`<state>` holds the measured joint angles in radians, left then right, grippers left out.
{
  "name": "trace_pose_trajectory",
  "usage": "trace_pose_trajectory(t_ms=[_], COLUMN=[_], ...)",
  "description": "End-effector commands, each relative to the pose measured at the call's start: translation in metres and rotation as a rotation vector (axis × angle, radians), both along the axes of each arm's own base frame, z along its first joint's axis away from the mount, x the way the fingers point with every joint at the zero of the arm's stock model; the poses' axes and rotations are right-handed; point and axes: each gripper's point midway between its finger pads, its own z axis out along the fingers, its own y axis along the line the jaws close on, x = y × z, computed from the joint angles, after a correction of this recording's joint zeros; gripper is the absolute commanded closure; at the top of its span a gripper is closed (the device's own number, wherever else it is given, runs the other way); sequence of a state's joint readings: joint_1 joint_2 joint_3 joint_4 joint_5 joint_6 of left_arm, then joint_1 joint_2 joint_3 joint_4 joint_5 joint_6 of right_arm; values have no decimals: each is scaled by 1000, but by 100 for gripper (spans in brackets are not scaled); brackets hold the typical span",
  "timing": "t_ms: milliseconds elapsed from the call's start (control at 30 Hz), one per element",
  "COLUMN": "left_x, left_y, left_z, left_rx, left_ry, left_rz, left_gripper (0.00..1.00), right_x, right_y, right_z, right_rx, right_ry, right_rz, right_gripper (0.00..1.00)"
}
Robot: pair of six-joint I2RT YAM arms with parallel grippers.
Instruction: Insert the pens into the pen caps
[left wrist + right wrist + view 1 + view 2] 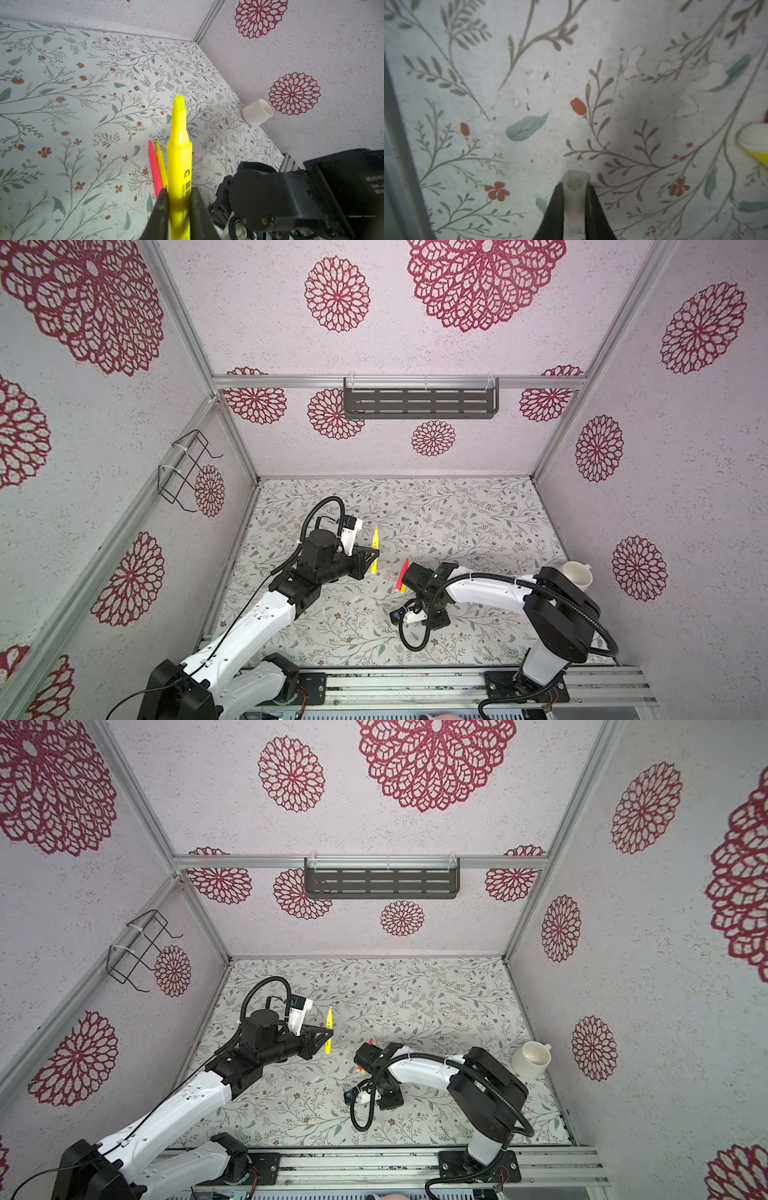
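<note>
A bright yellow pen [179, 166] with a slanted tip is squeezed tight between the two black fingers of the left hand [178, 199]. The hand grips it around its middle, and about half of the pen sticks out past the fingers. In both top views this pen [375, 539] is up off the bench and points to about 12 o'clock, with the left hand [372, 553] around its middle. A small clear plastic pen cap [574, 209] is pinched between the fingers of the right hand [574, 188], just above the bench, with its open end facing away from the hand. A red-pink pen [154, 168] and a thinner yellow pen [161, 166] lie flat on the bench side by side, touching along their length. They are near the middle of the bench, at about 4 o'clock from the held pen in a top view. The black wrist of the right arm hangs over part of them. The flowery bench [457, 522] has leaves and small red blooms printed on it. A white cup [532, 1058] stands far out at 3 o'clock, close to the wall, well apart from the pens.
</note>
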<state>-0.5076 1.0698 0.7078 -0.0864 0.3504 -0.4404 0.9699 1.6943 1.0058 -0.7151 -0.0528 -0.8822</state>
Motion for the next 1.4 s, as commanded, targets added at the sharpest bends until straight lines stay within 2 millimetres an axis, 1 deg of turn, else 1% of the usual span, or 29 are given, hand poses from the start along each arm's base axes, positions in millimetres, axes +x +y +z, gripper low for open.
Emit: trace_pose_trajectory(t_ms=[0, 33, 67, 100, 133, 167, 200, 233, 267, 333, 400, 500, 533, 567, 633, 667, 700, 733, 767, 800, 833, 867, 933, 1033, 1067, 1133, 1200, 1267, 1367], left_x=[1, 2, 2, 2, 2, 2, 2, 2, 2, 3, 4, 5, 6, 6, 7, 8, 8, 9, 10, 10, 10, 10, 11, 12, 13, 13, 13, 11, 10], left_y=[2, 3, 3, 3, 3, 3, 3, 3, 3, 4, 4, 5, 5, 6, 6, 6, 6, 6, 7, 7, 8, 9, 12, 18, 19, 20, 19, 19, 22], left_z=[11, 9, 9, 8, 8, 7, 8, 7, 7, 8, 10, 12, 13, 13, 14, 14, 13, 14, 13, 13, 14, 14, 15, 15, 15, 17, 20, 21, 23], left_rx=[-20, -19, -19, -19, -19, -20, -20, -19, -18, -16, -15, -15, -15, -14, -15, -15, -13, -12, -11, -11, -12, -14, -13, -13, -15, -22, -31, -37, -37], left_ry=[-50, -49, -49, -48, -49, -47, -50, -49, -49, -51, -55, -60, -63, -63, -65, -64, -63, -65, -61, -61, -61, -63, -65, -71, -72, -77, -80, -77, -92], left_rz=[5, 9, 9, 9, 13, 12, 11, 14, 13, 17, 20, 26, 29, 30, 34, 35, 38, 41, 43, 47, 51, 55, 73, 107, 116, 123, 122, 119, 133], left_gripper=[100, 100, 100, 100, 100, 100, 100, 100, 100, 100, 100, 100, 100, 100, 100, 100, 100, 100, 100, 100, 100, 100, 100, 100, 100, 100, 100, 100, 100], right_x=[1, 1, 1, 0, 0, 1, 0, 0, 1, 6, 11, 25, 37, 53, 82, 91, 97, 98, 93, 85, 78, 73, 67, 66, 66, 62, 54, 50, 37], right_y=[3, 2, 2, 3, 4, 5, 6, 7, 9, 17, 30, 53, 59, 61, 57, 49, 46, 44, 48, 52, 54, 54, 43, 24, 22, 9, 7, 10, 0], right_z=[4, 3, 3, 3, 4, 6, 8, 11, 14, 28, 53, 105, 126, 147, 185, 199, 209, 215, 211, 204, 193, 186, 180, 186, 188, 178, 166, 163, 146], right_rx=[-5, -14, -17, -15, -11, -5, 0, 3, 8, 42, 109, 273, 337, 398, 480, 489, 494, 496, 503, 508, 510, 519, 523, 576, 592, 573, 527, 549, 470], right_ry=[0, 3, 7, 10, 10, 10, 13, 15, 16, -2, -12, -64, -107, -170, -275, -298, -292, -231, -102, 23, 119, 172, 203, 232, 258, 327, 447, 507, 541], right_rz=[24, 23, 24, 22, 19, 15, 13, 6, -4, -54, -117, -274, -371, -501, -779, -925, -1039, -1159, -1270, -1342, -1427, -1498, -1650, -1876, -1923, -2108, -2251, -2329, -2481], right_gripper=[100, 100, 97, 88, 75, 64, 40, 2, 1, 1, 1, 1, 1, 1, 1, 1, 1, 1, 1, 1, 1, 1, 1, 1, 1, 1, 1, 1, 1])
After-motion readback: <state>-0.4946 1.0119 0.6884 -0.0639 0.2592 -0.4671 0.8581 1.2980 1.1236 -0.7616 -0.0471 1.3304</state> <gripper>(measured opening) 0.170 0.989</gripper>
